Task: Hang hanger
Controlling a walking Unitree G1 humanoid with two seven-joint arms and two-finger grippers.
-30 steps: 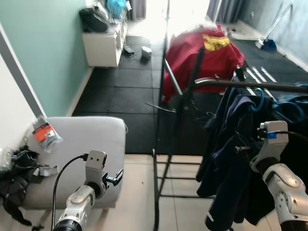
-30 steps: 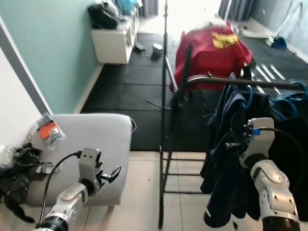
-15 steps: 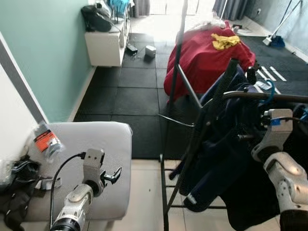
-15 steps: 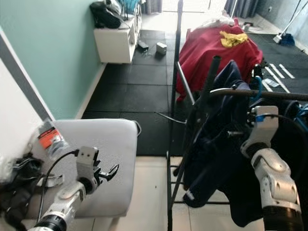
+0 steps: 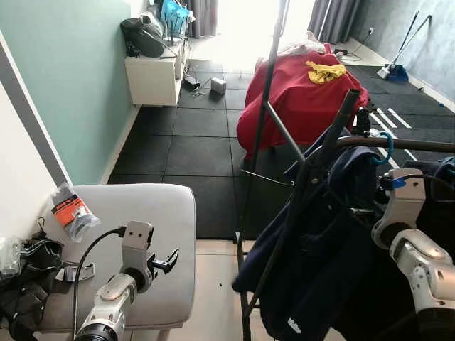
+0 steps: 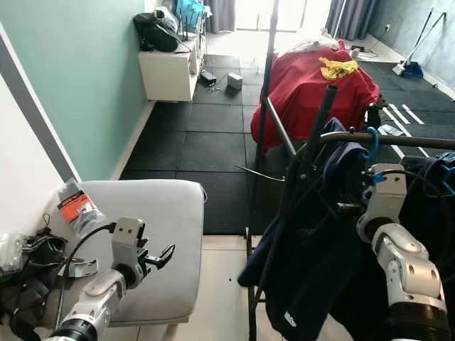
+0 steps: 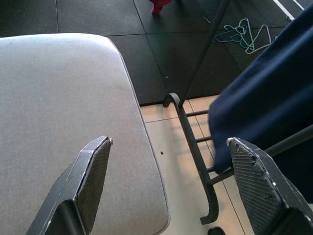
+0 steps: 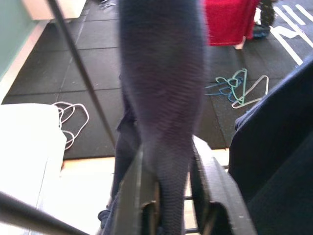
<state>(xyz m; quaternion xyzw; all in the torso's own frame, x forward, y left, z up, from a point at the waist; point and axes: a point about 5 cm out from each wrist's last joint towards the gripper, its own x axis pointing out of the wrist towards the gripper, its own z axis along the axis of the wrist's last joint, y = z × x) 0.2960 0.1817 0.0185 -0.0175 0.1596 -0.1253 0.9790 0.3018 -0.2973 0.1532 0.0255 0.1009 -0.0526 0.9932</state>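
The right tool [image 8: 168,215] squeezes the dark blue garment [image 6: 313,234] on its blue hanger [image 6: 371,145] by the rail [image 6: 398,139] on the right. Hook it fully over first, then let go slowly. The left tool [image 7: 171,186] hangs wide apart, holding nothing.

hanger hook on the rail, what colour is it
Blue: the hanger hook over the rail shows best in the right eye view.

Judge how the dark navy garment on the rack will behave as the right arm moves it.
The navy garment drapes in loose folds, so it is probably floppy and will swing. The right gripper pinches only a narrow bunch; the rest likely drags against the rack.
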